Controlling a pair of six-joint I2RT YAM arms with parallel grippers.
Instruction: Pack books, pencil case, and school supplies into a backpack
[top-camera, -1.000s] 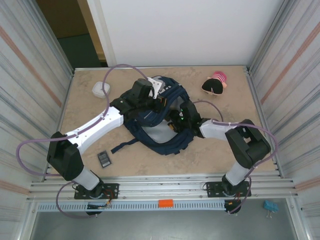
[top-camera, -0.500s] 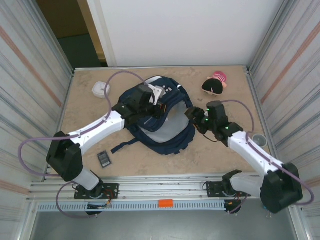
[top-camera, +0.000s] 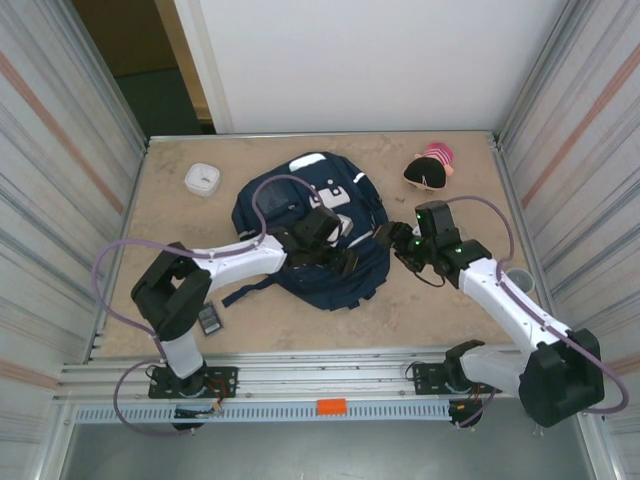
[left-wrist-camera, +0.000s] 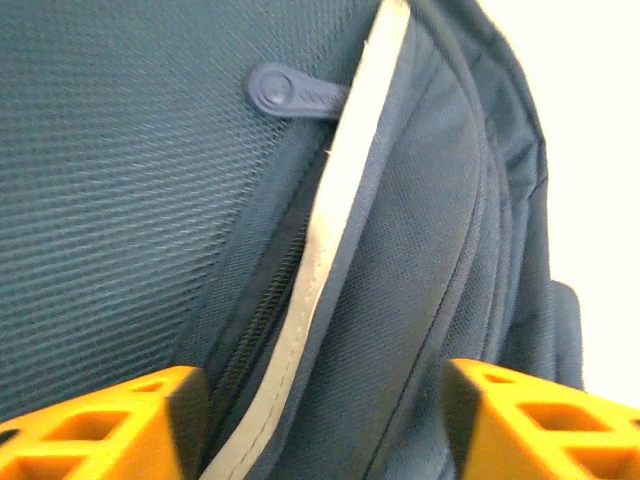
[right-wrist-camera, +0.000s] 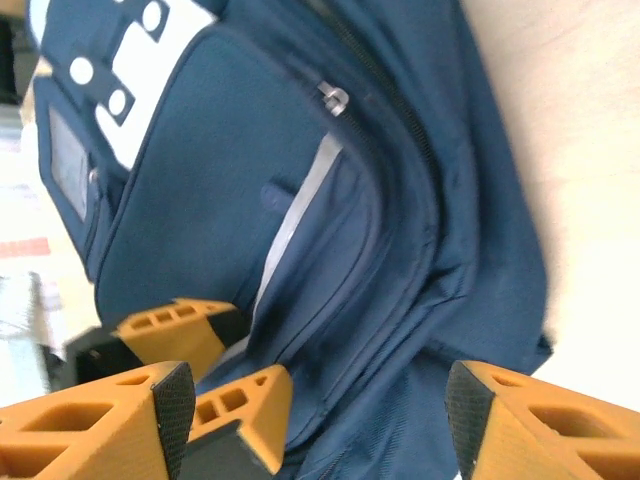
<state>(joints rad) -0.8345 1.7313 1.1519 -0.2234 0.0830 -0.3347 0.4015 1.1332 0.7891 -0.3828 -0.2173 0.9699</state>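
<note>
Beige stone-look table, ribbed metal walls; left gripper and right gripper spread wide at the backpack.

A beige table stands between ribbed metal walls. At its far left lies a small white box with round corners. At the far right lies a pink and black soft toy. A grey cup stands near the right edge, and a blue clip lies below the front rail
</note>
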